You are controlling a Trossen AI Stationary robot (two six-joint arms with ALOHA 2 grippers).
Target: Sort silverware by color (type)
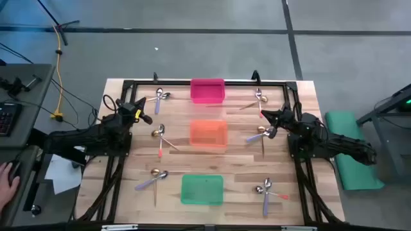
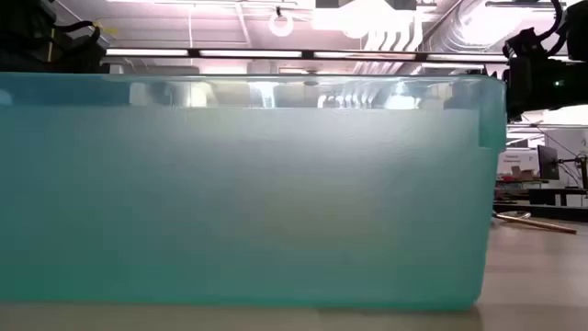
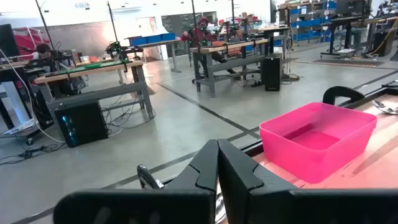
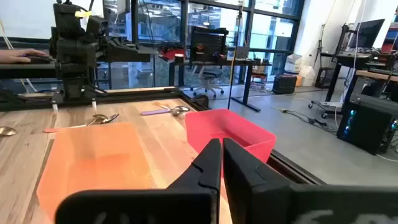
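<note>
Small spoons lie flat on the wooden table in several small groups: left of the bins at the far (image 1: 160,97), middle (image 1: 160,135) and near (image 1: 154,178) positions, and right of the bins at the far (image 1: 258,99), middle (image 1: 262,133) and near (image 1: 266,189) positions. They are gold, purple-handled and orange-red-handled. My left gripper (image 1: 144,102) is shut and empty near the far left group; its closed fingers show in the left wrist view (image 3: 217,155). My right gripper (image 1: 263,114) is shut and empty between the far right and middle right groups; it also shows in the right wrist view (image 4: 221,149).
Three bins stand in a row down the table's middle: pink (image 1: 207,90) at the far edge, orange (image 1: 208,133) in the centre, green (image 1: 201,189) near. The green bin (image 2: 239,184) fills the low view. A person's hand (image 1: 6,176) shows off the table's left side.
</note>
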